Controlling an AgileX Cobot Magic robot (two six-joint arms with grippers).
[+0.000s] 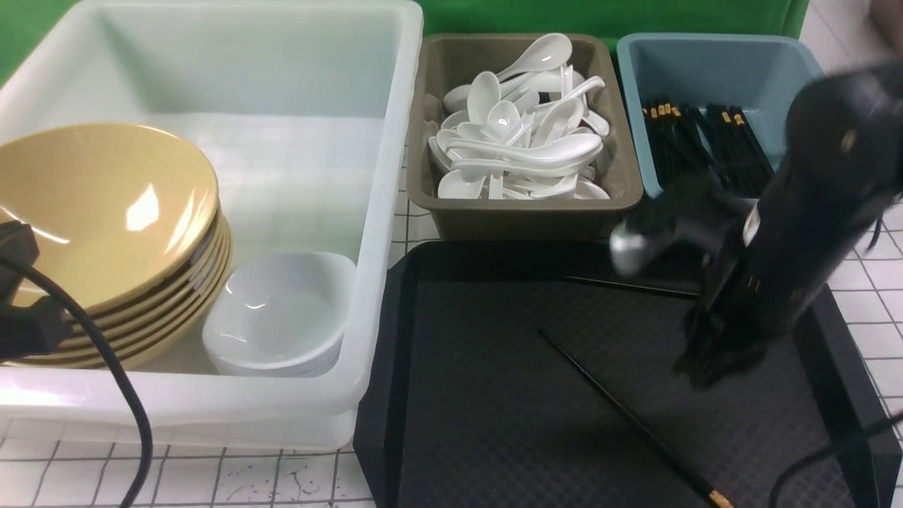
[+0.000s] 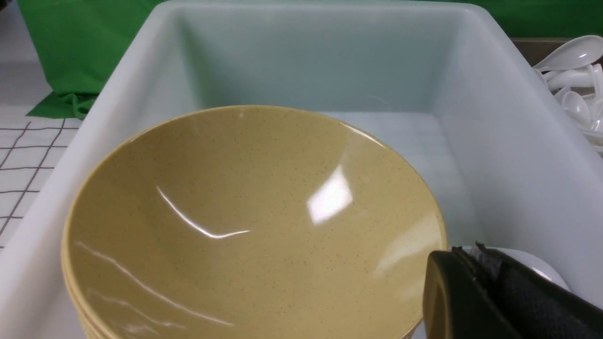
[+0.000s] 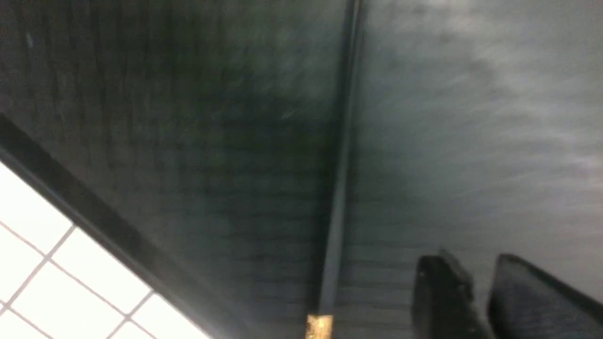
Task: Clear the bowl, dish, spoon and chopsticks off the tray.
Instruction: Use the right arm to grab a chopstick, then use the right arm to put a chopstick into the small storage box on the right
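The black tray [image 1: 395,317] holds two black chopsticks. One [image 1: 621,409] lies diagonally with its gold band at the front; the other [image 1: 628,285] lies near the tray's back. My right gripper [image 1: 709,370] hangs blurred just above the tray's right half. In the right wrist view the right gripper [image 3: 476,263] is narrowly open and empty beside a chopstick [image 3: 339,188]. The top yellow bowl [image 1: 99,204] sits on a stack in the white tub, with white dishes [image 1: 282,310] beside it. My left gripper [image 2: 464,252] is shut and empty above the bowl's [image 2: 245,226] rim. No spoon is on the tray.
The white tub [image 1: 381,212] stands left of the tray. A brown tub [image 1: 522,215] full of white spoons [image 1: 522,134] and a blue tub [image 1: 712,56] with black chopsticks [image 1: 705,141] stand behind the tray. A black cable [image 1: 134,409] crosses the front left.
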